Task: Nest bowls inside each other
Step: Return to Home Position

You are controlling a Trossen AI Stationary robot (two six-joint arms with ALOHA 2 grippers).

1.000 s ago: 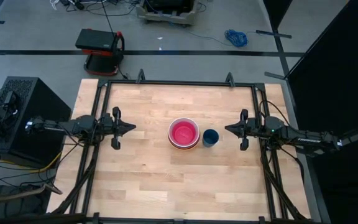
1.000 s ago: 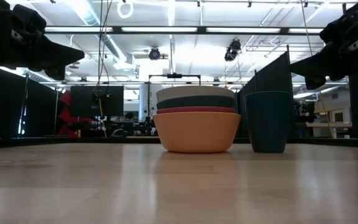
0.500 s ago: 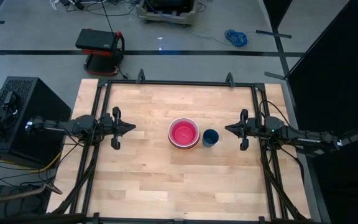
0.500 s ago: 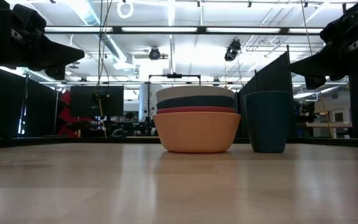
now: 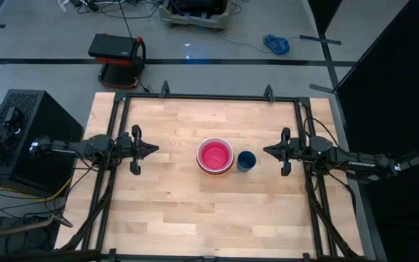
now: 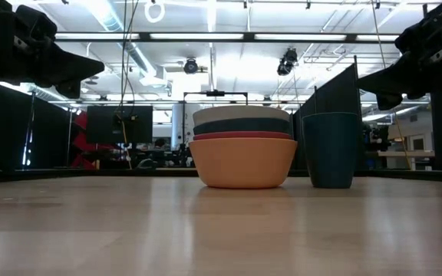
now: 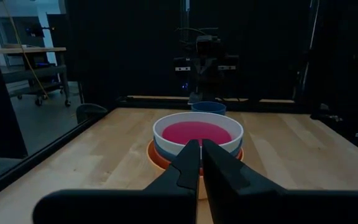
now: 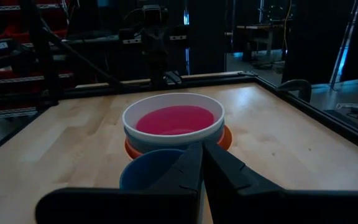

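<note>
Magenta-topped stack of round plastic bowls (image 5: 215,156) stands just beside a dark blue plastic cup (image 5: 246,161) on the wooden table (image 5: 166,211); left gripper (image 5: 153,149) and right gripper (image 5: 266,151) flank them, clenched empty

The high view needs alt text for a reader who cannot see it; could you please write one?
A stack of nested bowls, the pink bowl on top, sits at the centre of a wooden table with a blue cup to its right. The left tool and right tool, both shut, point inward from the table's sides.
</note>
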